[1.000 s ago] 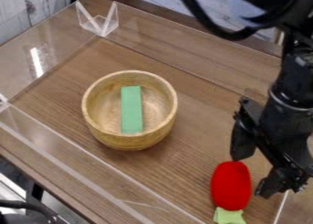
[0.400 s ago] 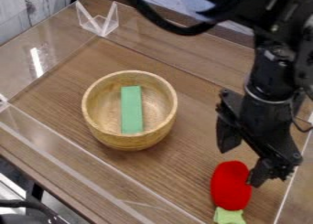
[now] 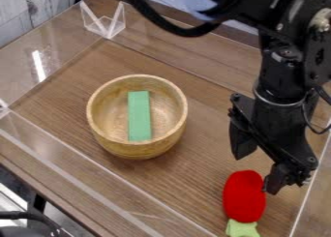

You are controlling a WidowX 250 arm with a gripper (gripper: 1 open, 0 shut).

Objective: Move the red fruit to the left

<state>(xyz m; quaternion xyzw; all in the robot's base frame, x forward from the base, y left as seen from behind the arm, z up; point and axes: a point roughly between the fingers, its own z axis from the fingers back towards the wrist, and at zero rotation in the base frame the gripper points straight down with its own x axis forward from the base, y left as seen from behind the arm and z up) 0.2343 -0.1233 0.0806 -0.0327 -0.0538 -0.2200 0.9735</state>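
Note:
The red fruit (image 3: 245,196) lies on the wooden table near the front right corner, its light green cap (image 3: 242,227) pointing toward the front edge. My black gripper (image 3: 262,167) hangs just above and behind the fruit, slightly to its right. The jaws stand open and hold nothing. One fingertip (image 3: 276,186) reaches down close to the fruit's upper right side; whether it touches is unclear.
A round wooden bowl (image 3: 108,134) sits left of centre with a flat green block (image 3: 138,115) inside. Clear acrylic walls (image 3: 39,67) border the table at the left, back and front. A clear folded stand (image 3: 103,20) sits at the back left.
The arm has shifted left and slightly back, from the right side of the fruit to above it. The fruit and bowl have not moved.

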